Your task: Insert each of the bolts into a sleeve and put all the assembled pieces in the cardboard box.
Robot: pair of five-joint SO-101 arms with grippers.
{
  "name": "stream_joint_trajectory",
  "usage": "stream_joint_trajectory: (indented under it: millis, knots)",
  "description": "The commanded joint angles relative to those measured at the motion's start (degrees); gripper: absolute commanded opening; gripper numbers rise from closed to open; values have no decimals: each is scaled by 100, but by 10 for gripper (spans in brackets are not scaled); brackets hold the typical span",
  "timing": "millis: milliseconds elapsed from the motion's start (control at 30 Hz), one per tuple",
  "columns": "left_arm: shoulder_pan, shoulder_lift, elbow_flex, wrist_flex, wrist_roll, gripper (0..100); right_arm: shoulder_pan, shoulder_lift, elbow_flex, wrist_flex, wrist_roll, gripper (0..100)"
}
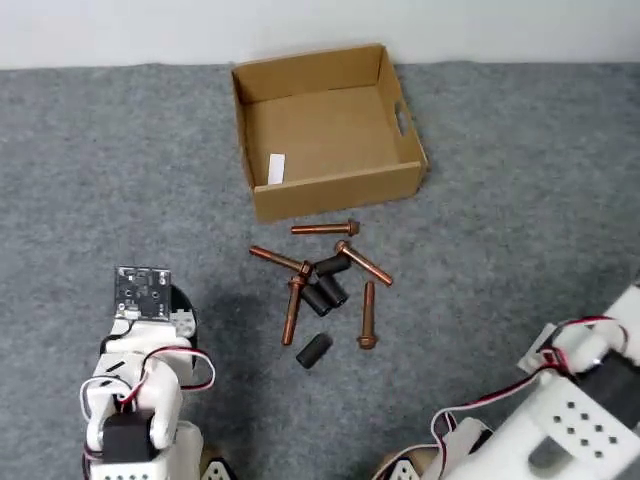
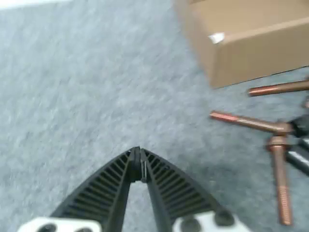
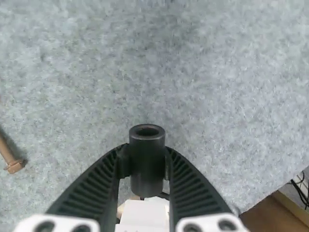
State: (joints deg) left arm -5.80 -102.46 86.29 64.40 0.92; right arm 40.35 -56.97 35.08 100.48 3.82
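One sleeve [image 3: 147, 159] pinched between right fingers [image 3: 96, 188]; left fingers [image 2: 169, 183] pressed together, empty. Five bolts [image 1: 292, 310] heaped on bench [image 1: 520, 200] near cardboard box [image 1: 335, 190]. Might twist loose under a bolt's push: round wall.

The cardboard box [image 1: 340, 190] stands open near the middle of the far edge of the desk. Five copper bolts [image 1: 293, 308] lie flat just in front of it, pointing different ways. Several short black sleeves [image 1: 313, 350] lie there too, most bunched among the bolts and one apart, toward the near edge. One more sleeve [image 3: 147, 169] is clamped in the right pincer [image 3: 146, 155], with its open end showing.
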Motion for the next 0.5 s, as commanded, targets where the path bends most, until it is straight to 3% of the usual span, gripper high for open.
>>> stream_joint_trajectory:
  millis: [0, 133, 233, 467]
  knots:
    - [325, 791, -646, 149, 35, 6, 84, -163, -18, 154, -9, 9]
    - [404, 2611, -1552, 158, 123, 6, 84, -180, 0, 163, -9, 9]
    - [527, 4158, -2677, 492, 756, 7, 84, -180, 0, 171, -35, 9]
    - [1538, 7165, -4963, 1327, 958, 8, 92, -180, 0, 189, -35, 9]
